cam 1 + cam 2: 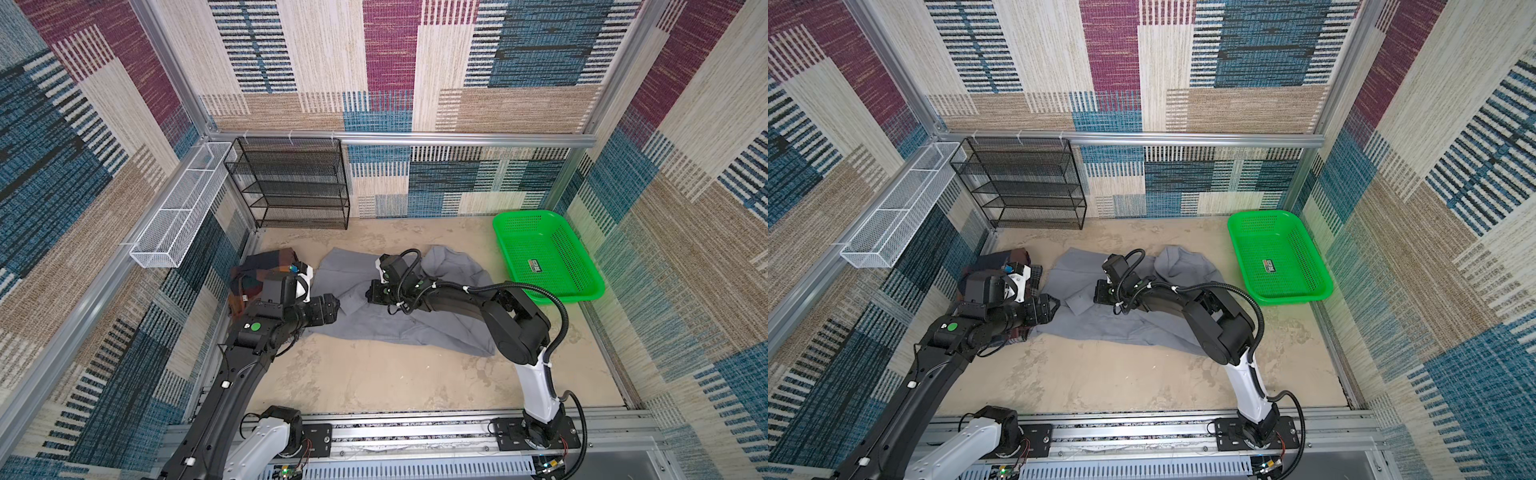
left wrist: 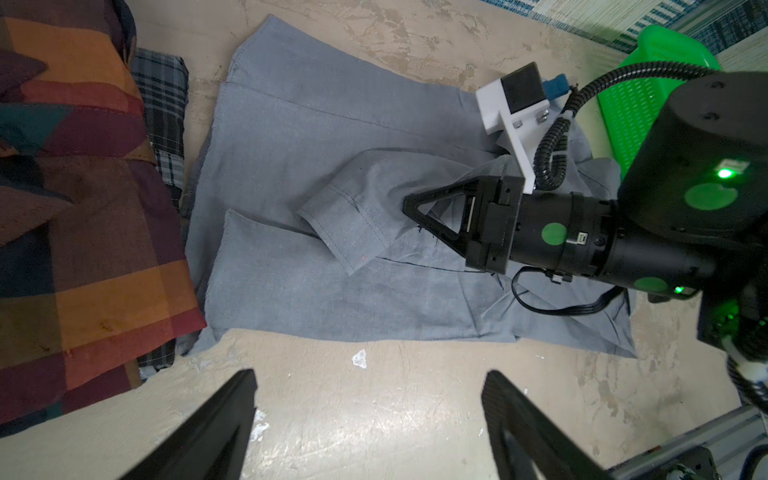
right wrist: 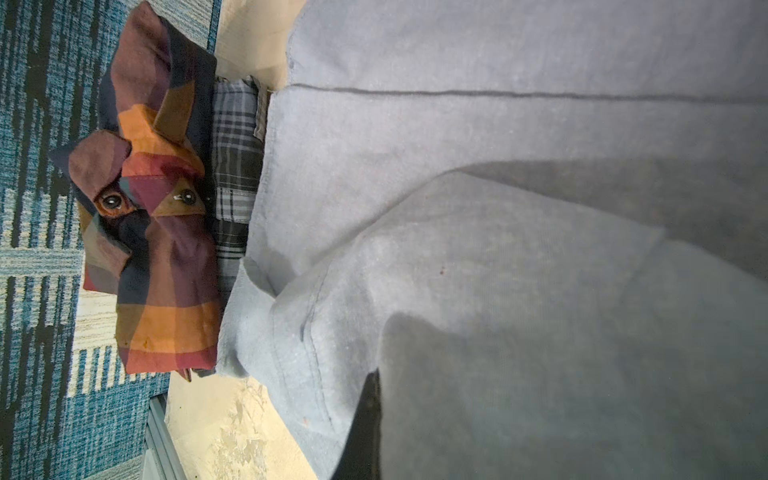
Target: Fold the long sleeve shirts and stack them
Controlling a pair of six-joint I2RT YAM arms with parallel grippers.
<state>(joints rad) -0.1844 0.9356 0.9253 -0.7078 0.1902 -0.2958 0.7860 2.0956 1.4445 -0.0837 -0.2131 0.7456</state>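
Note:
A gray long sleeve shirt [image 1: 415, 332] [image 1: 1121, 328] [image 2: 291, 137] [image 3: 457, 133] lies spread over the middle of the table. One sleeve is drawn across its body. My right gripper [image 1: 371, 294] [image 1: 1099, 294] [image 2: 409, 205] is shut on that sleeve just behind the cuff. In the right wrist view, cloth drapes over one dark finger [image 3: 370, 419]. The plaid shirt [image 1: 257, 270] [image 1: 994, 259] [image 2: 83, 208] [image 3: 166, 249] sits folded at the left, beside the gray shirt's edge. My left gripper [image 1: 332, 307] [image 1: 1054, 305] [image 2: 370, 378] hangs open over bare table by the gray shirt's left hem, holding nothing.
A gray checked cloth [image 2: 162, 95] [image 3: 235, 137] lies under the plaid shirt. A green mesh basket [image 1: 528, 214] [image 1: 1262, 214] [image 2: 648, 83] stands at the back right. A black mesh shelf [image 1: 291, 183] and a white wire basket [image 1: 183, 208] sit at the back left.

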